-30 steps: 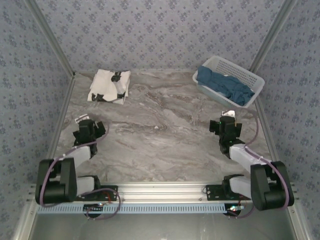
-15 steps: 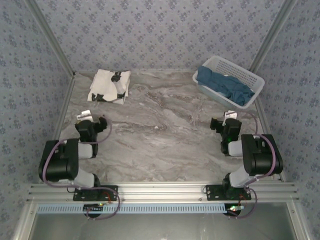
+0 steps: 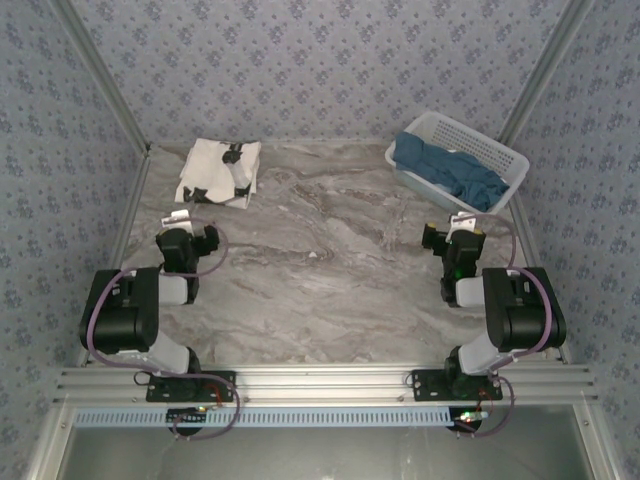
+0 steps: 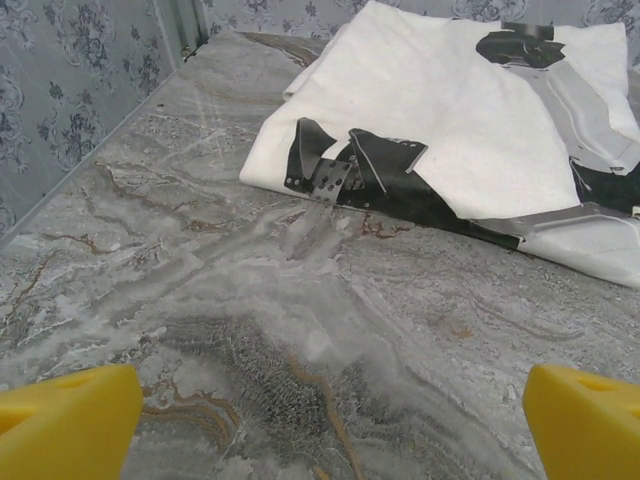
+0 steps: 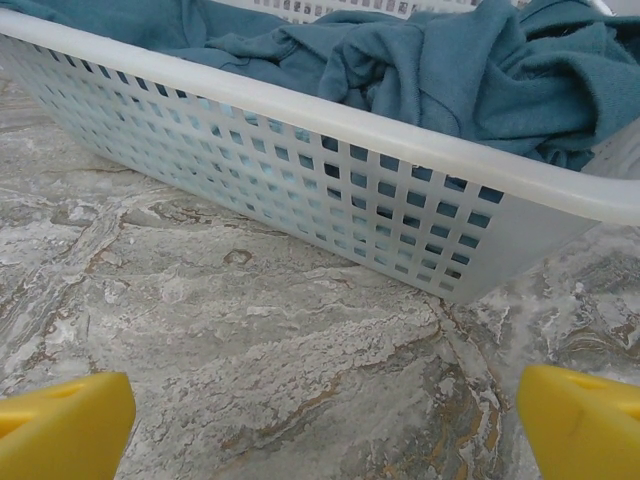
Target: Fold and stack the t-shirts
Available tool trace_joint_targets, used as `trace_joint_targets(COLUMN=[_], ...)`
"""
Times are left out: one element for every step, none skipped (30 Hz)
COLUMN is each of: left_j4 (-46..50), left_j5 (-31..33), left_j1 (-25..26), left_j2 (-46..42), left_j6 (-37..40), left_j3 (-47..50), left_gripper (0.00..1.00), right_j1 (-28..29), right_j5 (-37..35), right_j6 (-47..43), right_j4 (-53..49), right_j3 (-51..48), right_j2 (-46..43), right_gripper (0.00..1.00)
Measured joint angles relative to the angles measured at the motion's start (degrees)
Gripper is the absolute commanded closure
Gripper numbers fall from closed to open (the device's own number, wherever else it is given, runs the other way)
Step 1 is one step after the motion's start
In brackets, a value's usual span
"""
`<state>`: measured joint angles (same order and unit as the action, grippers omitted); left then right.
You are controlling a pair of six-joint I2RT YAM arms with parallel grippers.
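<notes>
Right gripper [image 3: 455, 238], jaws spread wide and empty: its yellow fingertips [image 5: 60, 420] sit at the two lower corners of the wrist view with bare marble between them. The left gripper [image 3: 190, 235] is equally wide and empty.

Teal shirts [image 3: 450, 172] lie crumpled in the white basket [image 3: 505, 160] at the far right corner of the table [image 3: 320, 270]. From the right wrist I see them heaped above the rim, just beyond the basket's near lattice wall [image 5: 300, 150]. The cream-white shirt [image 3: 220, 172], with its black printed marks, lies folded on the table at the far left corner.

Governing relation, as I judge it: the teal heap is straight ahead of the right gripper and higher than its fingertips, so the next reach must go up and over the rim. The basket's long axis runs diagonally, from far-left to near-right. The right arm is clearly the nearer one. The left gripper faces the folded shirt [image 4: 470, 130], which lies ahead and slightly to its right, near but apart.

Change against a second ago: both arms have drawn their elbows up and in, and each gripper has edged a little toward the far side. Shirts and basket have not shifted.
</notes>
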<state>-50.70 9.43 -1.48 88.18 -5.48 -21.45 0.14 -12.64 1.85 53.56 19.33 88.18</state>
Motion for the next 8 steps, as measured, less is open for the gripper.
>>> trace_joint_targets(left_j4=[0.00,0.04,0.17,0.42,0.74,0.98,1.27,1.42], left_j5=[0.00,0.02,0.07,0.24,0.22,0.22,0.20,0.20], left_j1=[0.00,0.04,0.15,0.39,0.66,0.87,1.07,1.22], left_j2=[0.00,0.00,0.00,0.00,0.00,0.00,0.00,0.00], left_j6=[0.09,0.13,0.22,0.48,0.61,0.81,0.98,1.16], left_j3=[0.00,0.00,0.00,-0.02,-0.07,-0.07,-0.07,-0.07], left_gripper=[0.02,0.02,0.02,0.02,0.02,0.02,0.02,0.02], right_j1=[0.00,0.04,0.20,0.28,0.39,0.37,0.39,0.39], right_j5=[-0.17,-0.42,-0.68,-0.98,-1.01,-0.98,-0.96,-0.96], right_j6=[0.00,0.00,-0.02,-0.04,-0.04,-0.04,-0.02,-0.04], right_j4=[0.00,0.02,0.02,0.02,0.00,-0.04,-0.17,-0.20], right_j3=[0.00,0.00,0.00,0.00,0.00,0.00,0.00,0.00], right_j2=[0.02,0.02,0.00,0.02,0.02,0.02,0.02,0.02], right_gripper=[0.00,0.00,0.00,0.00,0.00,0.00,0.00,0.00])
